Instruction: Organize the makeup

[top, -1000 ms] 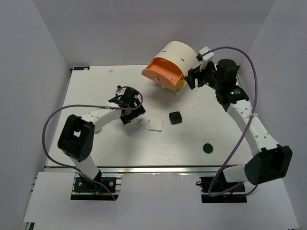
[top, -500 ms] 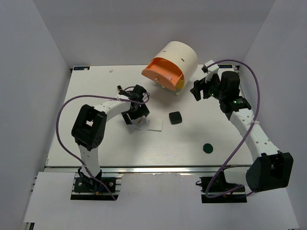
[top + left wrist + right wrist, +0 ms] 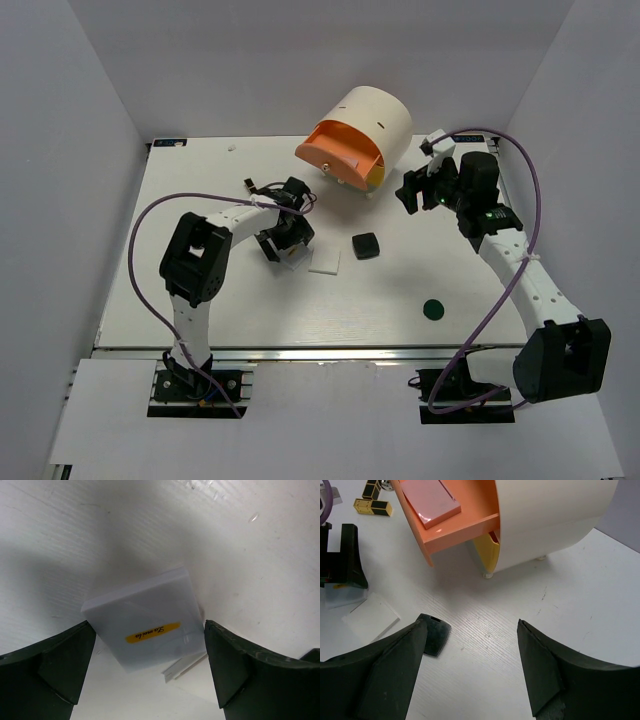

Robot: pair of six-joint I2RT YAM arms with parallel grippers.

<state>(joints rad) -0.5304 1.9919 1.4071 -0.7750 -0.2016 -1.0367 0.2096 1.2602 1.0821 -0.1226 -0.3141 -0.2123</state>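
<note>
My left gripper (image 3: 285, 242) is open and low over a white square palette with a yellow label (image 3: 145, 625), one finger on each side of it. A second white palette (image 3: 324, 262) lies just right of it; its corner (image 3: 186, 668) shows under the first. The black rounded-square compact (image 3: 366, 245) lies mid-table and shows by my right gripper's left finger (image 3: 436, 636). My right gripper (image 3: 415, 190) is open and empty above the table. A pink square (image 3: 430, 497) lies in the orange drawer (image 3: 338, 150). Black-and-gold lipstick tubes (image 3: 372, 506) lie beyond the left arm. The dark green disc (image 3: 432, 309) lies front right. The peach piece is out of view.
The big cream cylinder (image 3: 375, 120) stands at the back centre with its orange drawer pulled out toward the left and a yellow drawer (image 3: 487, 552) slightly open below. White walls close in the table on three sides.
My left gripper has moved right and toward the front, down over the labelled palette. My right gripper has drawn back from the cylinder toward the table's middle.
</note>
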